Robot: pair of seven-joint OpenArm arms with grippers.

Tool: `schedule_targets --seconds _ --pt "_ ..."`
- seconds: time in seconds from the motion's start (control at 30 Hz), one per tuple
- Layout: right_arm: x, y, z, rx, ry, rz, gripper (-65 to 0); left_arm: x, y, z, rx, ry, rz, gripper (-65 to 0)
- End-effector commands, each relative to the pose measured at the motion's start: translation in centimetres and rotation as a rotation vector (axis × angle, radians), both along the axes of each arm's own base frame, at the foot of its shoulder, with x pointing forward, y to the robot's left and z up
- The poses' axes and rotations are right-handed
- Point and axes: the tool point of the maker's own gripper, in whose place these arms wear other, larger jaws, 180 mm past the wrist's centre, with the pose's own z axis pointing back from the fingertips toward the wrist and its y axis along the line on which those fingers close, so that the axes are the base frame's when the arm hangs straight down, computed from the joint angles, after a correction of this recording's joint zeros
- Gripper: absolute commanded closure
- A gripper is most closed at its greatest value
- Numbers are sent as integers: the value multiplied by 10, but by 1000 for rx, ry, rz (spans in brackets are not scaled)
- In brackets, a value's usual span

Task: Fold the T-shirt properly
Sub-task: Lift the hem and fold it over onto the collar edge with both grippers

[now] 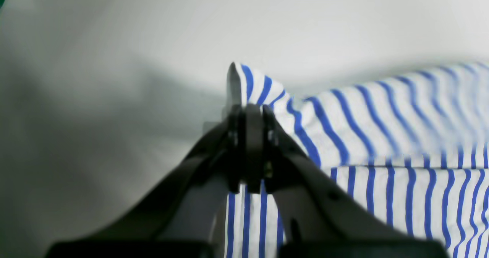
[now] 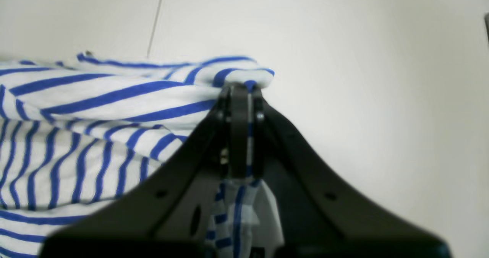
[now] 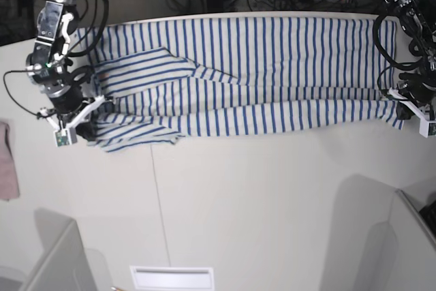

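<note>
Striped T-shirt (image 3: 259, 73) lies stretched across the white surface (image 3: 272, 202), its near edge pinched at each end by the closed left pincer (image 1: 250, 114) and right pincer (image 2: 240, 97), mid-fold; next, I judge, both should carry that edge together.

Both arms reach down from the far edge of the table, one at each end. The left gripper (image 1: 250, 111) is pinched tight on the T-shirt (image 3: 272, 73), and the right gripper (image 2: 240, 93) likewise clamps it.
</note>
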Motion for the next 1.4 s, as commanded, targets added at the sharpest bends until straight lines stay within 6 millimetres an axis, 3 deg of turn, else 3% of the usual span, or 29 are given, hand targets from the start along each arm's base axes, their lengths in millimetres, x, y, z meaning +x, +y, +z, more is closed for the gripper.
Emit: schedule_targets --seconds 0.0,0.13,0.3,0.77,0.83,1.17,1.37 --pt "6 0 17 1 -60 8 0 10 4 19 24 -58 -9 0" --pt "-1 1 17 -7 -59 10 0 27 -4 44 43 -143 -26 0" --pt "-8 0 20 -31 -36 12 0 28 -10 59 77 -175 -48 0" --pt "-29 0 4 -42 58 7 0 -9 -19 18 77 -26 -85 0" --pt "-35 -10 1 -46 71 -23 0 -13 -23 12 78 -4 -101 0" --pt "-60 -5 -15 -30 144 -38 0 -24 -32 20 120 4 -136 0" --pt "-68 -5 -20 -31 163 -38 0 -37 -28 12 137 55 -146 0"
